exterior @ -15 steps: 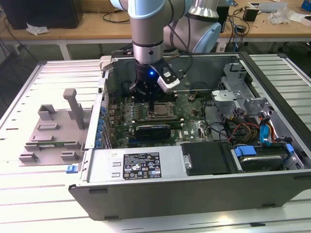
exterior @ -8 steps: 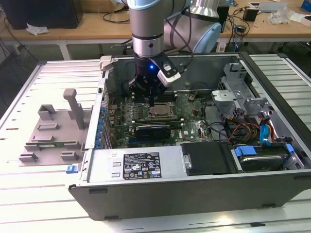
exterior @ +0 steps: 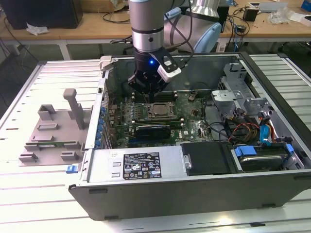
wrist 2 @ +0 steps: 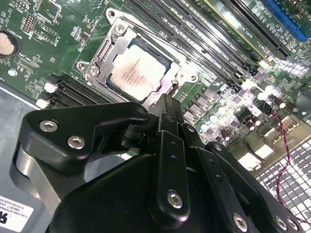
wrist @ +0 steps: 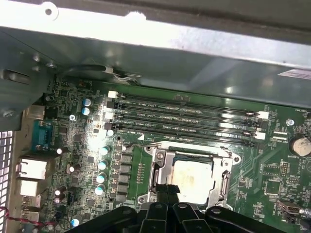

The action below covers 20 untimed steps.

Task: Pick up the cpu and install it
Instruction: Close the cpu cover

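The cpu [wrist 2: 137, 73] lay flat, pale top up, in the socket frame [wrist 2: 114, 36] on the motherboard [wrist 2: 58, 19] inside the open case [exterior: 194, 194]. The gripper [wrist 2: 165, 104] hung just above the socket's edge, its fingers [wrist 2: 167, 126] drawn together on nothing, with the chip just beyond their tips.

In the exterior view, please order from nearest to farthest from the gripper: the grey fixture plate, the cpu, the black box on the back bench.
1. The cpu, directly under the gripper.
2. The grey fixture plate, outside the case, on the exterior view's left.
3. The black box, on the bench behind, far on the exterior view's left.
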Available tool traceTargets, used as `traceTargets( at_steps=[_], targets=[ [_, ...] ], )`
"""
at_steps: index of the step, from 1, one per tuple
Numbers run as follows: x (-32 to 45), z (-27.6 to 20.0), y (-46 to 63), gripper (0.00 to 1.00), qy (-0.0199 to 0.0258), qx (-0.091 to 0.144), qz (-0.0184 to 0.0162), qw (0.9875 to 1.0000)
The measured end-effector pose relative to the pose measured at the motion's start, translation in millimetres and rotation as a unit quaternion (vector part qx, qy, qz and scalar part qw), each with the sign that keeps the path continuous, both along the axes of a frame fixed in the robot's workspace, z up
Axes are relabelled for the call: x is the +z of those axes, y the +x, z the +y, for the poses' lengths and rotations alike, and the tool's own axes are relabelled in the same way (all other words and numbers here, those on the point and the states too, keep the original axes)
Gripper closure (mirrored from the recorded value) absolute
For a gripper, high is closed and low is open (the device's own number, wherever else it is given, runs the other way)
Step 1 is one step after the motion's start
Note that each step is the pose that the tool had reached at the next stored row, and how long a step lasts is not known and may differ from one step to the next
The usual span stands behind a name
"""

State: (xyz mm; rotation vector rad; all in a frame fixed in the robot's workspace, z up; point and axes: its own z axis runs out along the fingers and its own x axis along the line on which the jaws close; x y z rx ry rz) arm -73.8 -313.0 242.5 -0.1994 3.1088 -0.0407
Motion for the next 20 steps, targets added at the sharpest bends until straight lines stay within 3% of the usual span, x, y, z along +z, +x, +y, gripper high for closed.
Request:
traceTargets(
  at_steps=[5,8,10,11,12,13,16,20],
  targets=[
    [0.1,0.0,0.0,0.89,-0.0019,-0.011,0.0001,0.9999],
    [0.1,0.0,0.0,0.89,-0.0086,-0.031,-0.0001,0.9995],
    [-0.1,-0.1,-0.2,0.89,-0.0121,-0.031,-0.0057,0.9994],
    [-0.3,-0.1,-0.2,0.89,-0.0122,-0.031,-0.0101,0.9994],
    [-0.6,0.0,-0.2,0.89,-0.0124,-0.031,-0.0168,0.9993],
    [-0.9,0.0,-0.2,0.89,-0.0123,-0.031,-0.0186,0.9993],
    [-2.1,0.0,1.3,0.89,-0.0124,-0.032,-0.0193,0.9992],
    [-2.5,0.0,11.2,0.89,-0.0124,-0.032,-0.0193,0.9992]
  ],
)
